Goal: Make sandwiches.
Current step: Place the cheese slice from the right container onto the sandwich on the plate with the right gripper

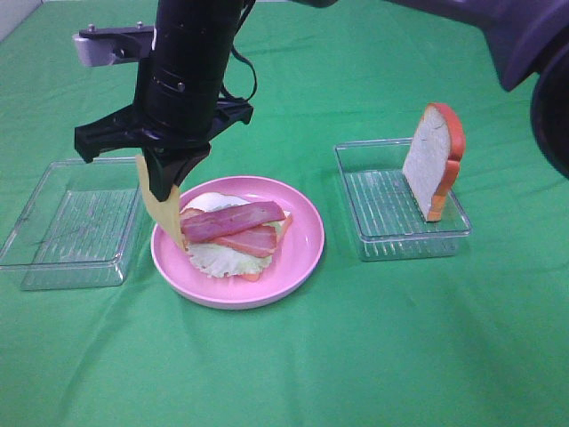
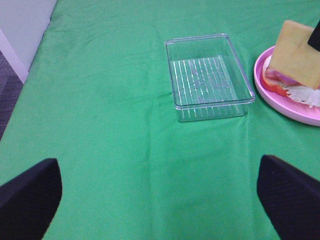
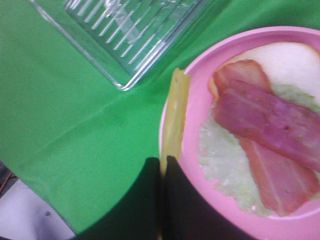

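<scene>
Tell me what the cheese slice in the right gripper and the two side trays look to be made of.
Cheese slice: seemingly a stiff, matte yellow toy of plastic or foam; it hangs flat and unbent from the shut right gripper.
Left tray and right tray: clear, glossy hard plastic with ribbed floors; the green cloth shows through and the rims catch highlights.

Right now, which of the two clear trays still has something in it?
The right clear tray: a bread slice stands in it. The left clear tray holds nothing.
</scene>
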